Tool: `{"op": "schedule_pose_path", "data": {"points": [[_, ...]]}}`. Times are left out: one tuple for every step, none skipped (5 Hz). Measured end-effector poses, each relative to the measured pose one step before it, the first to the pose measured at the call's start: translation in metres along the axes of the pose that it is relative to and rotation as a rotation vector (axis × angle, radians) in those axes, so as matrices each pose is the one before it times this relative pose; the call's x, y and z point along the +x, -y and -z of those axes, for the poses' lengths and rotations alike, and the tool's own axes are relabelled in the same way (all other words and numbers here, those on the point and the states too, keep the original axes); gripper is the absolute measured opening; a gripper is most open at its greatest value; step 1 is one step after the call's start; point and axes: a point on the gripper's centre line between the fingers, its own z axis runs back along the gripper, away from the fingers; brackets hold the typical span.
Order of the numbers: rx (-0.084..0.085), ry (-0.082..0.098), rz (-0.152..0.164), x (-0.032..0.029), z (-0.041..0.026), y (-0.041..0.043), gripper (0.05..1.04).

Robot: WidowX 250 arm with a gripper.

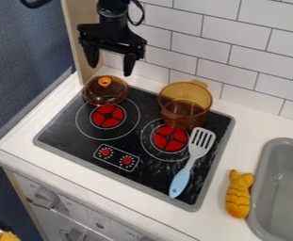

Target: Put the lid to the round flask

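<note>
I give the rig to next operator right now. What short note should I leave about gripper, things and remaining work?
Gripper: open, holding nothing, just above the lid in the view.
Amber lid: knob up, on the stovetop, back left in view.
Amber pot: uncovered, right of the lid, near the tiled wall.
Done: nothing of the covering.
Left: grasp lid, lift, set on pot, release.

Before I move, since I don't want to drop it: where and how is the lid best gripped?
I'd take the lid by its knob, from above: the knob points up, narrow over the wide dome, so the hand could pinch it.
</note>
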Motion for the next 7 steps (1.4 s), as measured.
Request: {"op": "schedule_pose_path", "data": {"points": [[0.0108,-0.0271,-0.0136,0.00273,0.0159,-0.01224,0.999],[0.0112,-0.048,-0.0103,-0.00705,0.02352,-0.00641,0.999],[0.0077,-0.0026,0.0035,0.00527,0.01248,0.00114,0.999],[-0.0056,-0.0072,-0.0042,0.00399,0.00906,-0.0031,0.999],[-0.0064,-0.0009,-0.0092,0.00439,0.0046,-0.00047,0.947],[0.0004,0.0163,-0.0126,0.00045,0.00205,0.00085,0.66],[0.0117,0.0043,0.0119,-0.00011,0.00012,-0.00126,0.4]]}}
